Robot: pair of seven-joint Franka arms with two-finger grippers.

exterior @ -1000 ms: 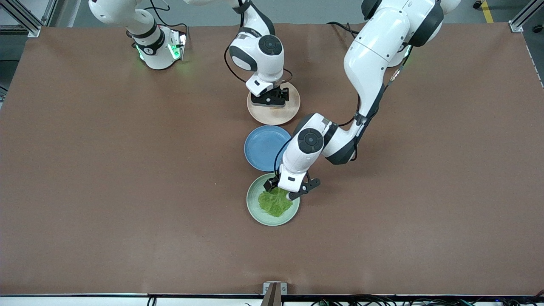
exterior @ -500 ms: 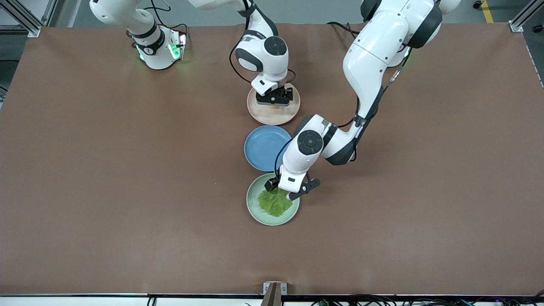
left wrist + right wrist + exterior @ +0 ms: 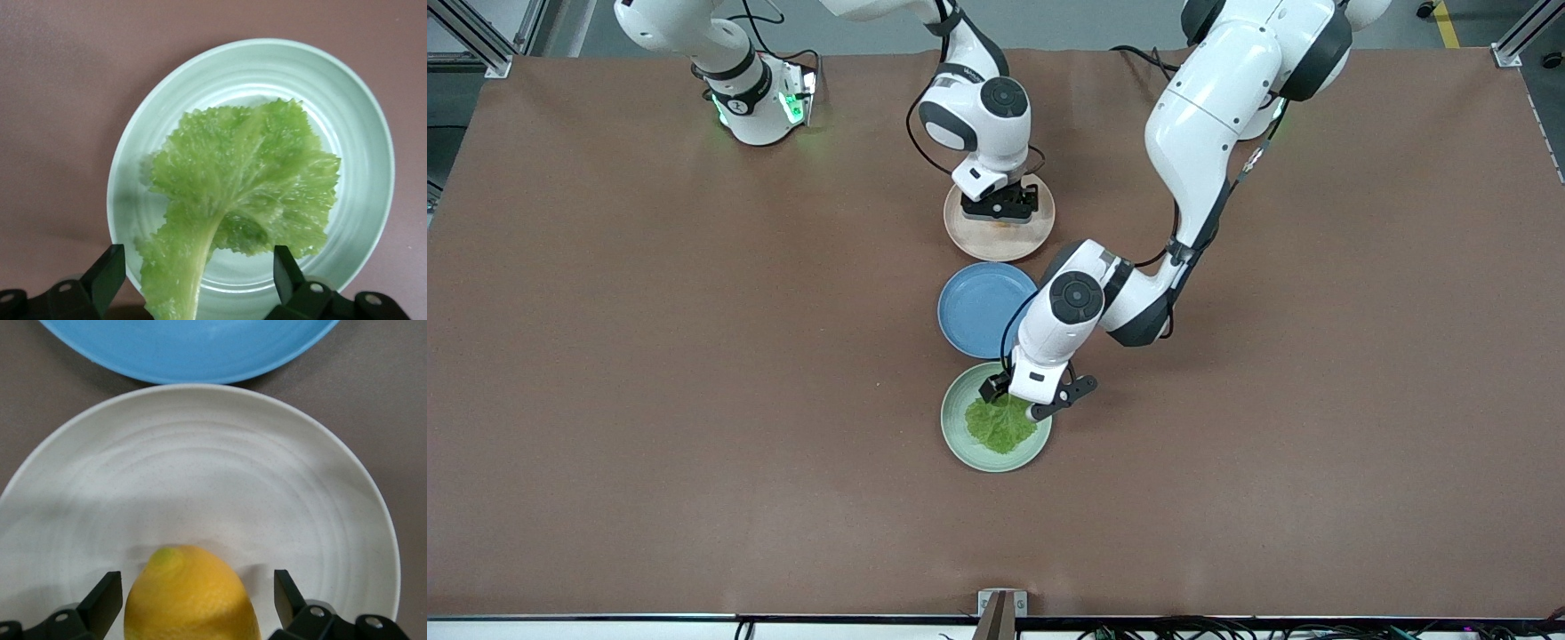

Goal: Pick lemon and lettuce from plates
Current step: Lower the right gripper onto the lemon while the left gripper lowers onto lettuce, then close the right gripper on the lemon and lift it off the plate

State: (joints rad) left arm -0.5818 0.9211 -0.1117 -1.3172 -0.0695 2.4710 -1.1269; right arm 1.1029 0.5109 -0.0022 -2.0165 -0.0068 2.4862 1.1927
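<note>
The lettuce (image 3: 1000, 425) lies in the mint green plate (image 3: 959, 444), nearest the front camera. My left gripper (image 3: 1012, 399) is open, low over the plate's rim, its fingers either side of the pale stem rib (image 3: 190, 273); the leaf (image 3: 247, 180) and plate (image 3: 347, 100) fill the left wrist view. The lemon (image 3: 191, 597) sits on the beige-pink plate (image 3: 978, 242), nearest the arms' bases; in the front view it is almost hidden under my right gripper (image 3: 1000, 213). That gripper is open with the lemon between its fingers (image 3: 100, 600), apart from them.
A blue plate (image 3: 978, 307) lies empty between the two task plates; its rim also shows in the right wrist view (image 3: 193, 350). The brown table (image 3: 694, 400) spreads wide toward both ends.
My right gripper has shifted toward the left arm's end and come down over the lemon on the beige-pink plate. The green plate has slid slightly toward the right arm's end; the left gripper holds still.
</note>
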